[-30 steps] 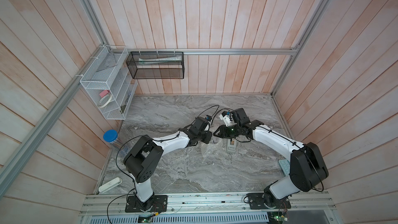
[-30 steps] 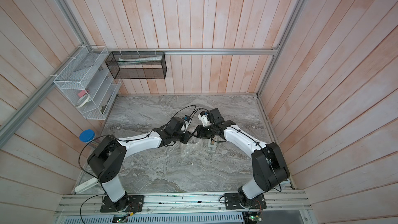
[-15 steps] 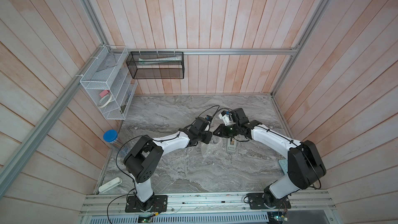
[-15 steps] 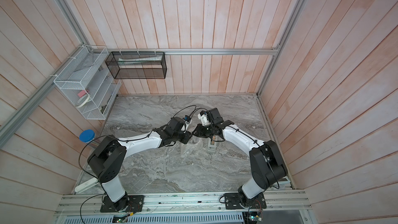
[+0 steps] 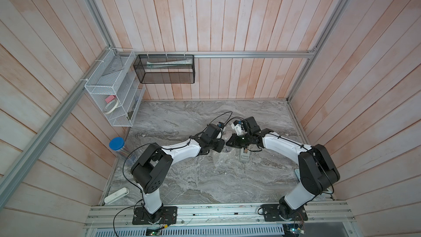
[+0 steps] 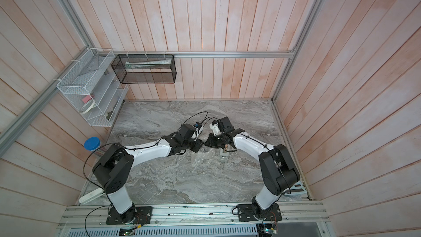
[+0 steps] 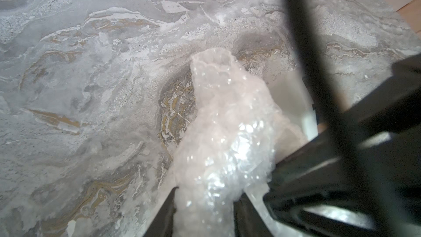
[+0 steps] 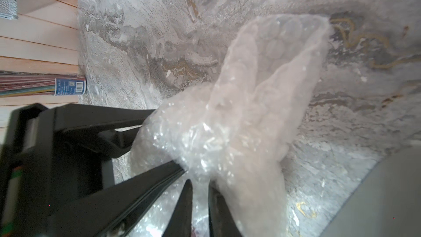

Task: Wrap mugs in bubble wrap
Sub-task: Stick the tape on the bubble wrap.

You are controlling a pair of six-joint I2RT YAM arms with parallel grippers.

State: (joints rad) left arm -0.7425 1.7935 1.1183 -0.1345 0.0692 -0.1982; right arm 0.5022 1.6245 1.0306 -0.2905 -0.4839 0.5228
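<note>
Left arm (image 6: 148,152), right arm (image 6: 247,142), jaws nearly touching at bunched bubble wrap (image 6: 206,137), grey dispenser (image 6: 224,156) beside

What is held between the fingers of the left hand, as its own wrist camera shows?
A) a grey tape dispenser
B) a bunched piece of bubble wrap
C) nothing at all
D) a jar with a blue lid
B: in the left wrist view the left hand is closed on a twisted bunch of bubble wrap, which sticks out from between its dark fingers over the marble table.
</note>
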